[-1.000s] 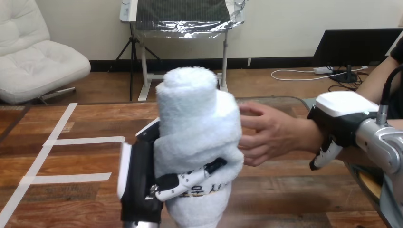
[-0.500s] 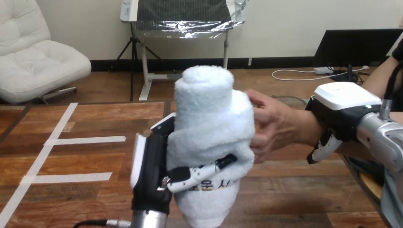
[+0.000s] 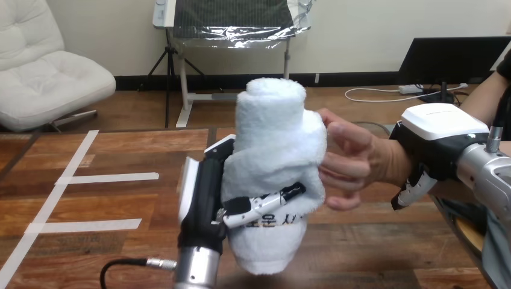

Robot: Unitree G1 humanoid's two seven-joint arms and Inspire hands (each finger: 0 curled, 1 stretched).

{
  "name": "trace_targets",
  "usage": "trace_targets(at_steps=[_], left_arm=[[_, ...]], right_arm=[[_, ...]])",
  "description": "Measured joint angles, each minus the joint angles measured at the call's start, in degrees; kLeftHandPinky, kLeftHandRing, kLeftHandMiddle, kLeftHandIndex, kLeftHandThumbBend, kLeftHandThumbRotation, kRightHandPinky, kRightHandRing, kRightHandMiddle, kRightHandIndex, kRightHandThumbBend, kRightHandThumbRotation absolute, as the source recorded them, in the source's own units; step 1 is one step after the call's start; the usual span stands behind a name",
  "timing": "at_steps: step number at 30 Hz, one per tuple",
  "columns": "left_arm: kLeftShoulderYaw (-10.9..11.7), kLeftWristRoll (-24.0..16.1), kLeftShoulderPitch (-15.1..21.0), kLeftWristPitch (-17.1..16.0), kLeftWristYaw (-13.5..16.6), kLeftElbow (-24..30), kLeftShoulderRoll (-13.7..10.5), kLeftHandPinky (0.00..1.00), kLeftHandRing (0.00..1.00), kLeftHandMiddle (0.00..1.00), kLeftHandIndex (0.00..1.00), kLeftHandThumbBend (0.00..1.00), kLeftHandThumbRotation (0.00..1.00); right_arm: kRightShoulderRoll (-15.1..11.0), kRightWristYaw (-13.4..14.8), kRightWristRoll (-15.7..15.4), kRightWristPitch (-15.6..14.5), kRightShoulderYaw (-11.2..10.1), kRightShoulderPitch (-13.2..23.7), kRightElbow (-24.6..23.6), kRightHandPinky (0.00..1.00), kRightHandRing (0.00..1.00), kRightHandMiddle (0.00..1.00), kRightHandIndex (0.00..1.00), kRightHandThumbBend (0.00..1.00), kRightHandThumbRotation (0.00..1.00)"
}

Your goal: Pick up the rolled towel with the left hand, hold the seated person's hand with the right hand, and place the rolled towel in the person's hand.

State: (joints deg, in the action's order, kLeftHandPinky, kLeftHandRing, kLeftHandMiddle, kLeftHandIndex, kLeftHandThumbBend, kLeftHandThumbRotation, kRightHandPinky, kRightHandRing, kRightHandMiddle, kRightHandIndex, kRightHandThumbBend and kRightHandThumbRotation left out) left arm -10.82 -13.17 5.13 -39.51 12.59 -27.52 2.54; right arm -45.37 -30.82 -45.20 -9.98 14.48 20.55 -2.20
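A white rolled towel (image 3: 274,156) stands upright in the middle of the head view, lifted off the table. My left hand (image 3: 208,198) is shut on it, with the thumb across its lower front. The person's hand (image 3: 355,159) reaches in from the right, fingers spread, touching the towel's right side. My right hand (image 3: 437,147) sits over the person's wrist, fingers curled down around it.
The wooden table (image 3: 108,211) carries strips of white tape (image 3: 90,178) at the left. A black cable (image 3: 120,265) loops near my left forearm at the bottom edge.
My left hand has carried the towel to the right until it meets the person's hand. The person's hand has shifted slightly right and up with my right hand.
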Motion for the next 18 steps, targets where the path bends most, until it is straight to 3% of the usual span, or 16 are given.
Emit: trace_targets(at_steps=[10,18], left_arm=[[0.39,-3.64,5.92,2.35,2.99,-10.10,-0.38,0.29,0.35,0.42,0.51,0.61,0.11],[1.19,-4.32,7.97,3.51,4.15,-14.56,-0.90,0.29,0.36,0.42,0.51,0.59,0.07]], right_arm=[[0.00,-2.02,-0.02,-0.98,-0.84,-0.09,-2.36,0.13,0.20,0.29,0.35,0.71,0.00],[0.00,-2.50,-0.07,-1.46,-1.06,-0.09,-3.16,0.13,0.20,0.29,0.34,0.71,0.00]])
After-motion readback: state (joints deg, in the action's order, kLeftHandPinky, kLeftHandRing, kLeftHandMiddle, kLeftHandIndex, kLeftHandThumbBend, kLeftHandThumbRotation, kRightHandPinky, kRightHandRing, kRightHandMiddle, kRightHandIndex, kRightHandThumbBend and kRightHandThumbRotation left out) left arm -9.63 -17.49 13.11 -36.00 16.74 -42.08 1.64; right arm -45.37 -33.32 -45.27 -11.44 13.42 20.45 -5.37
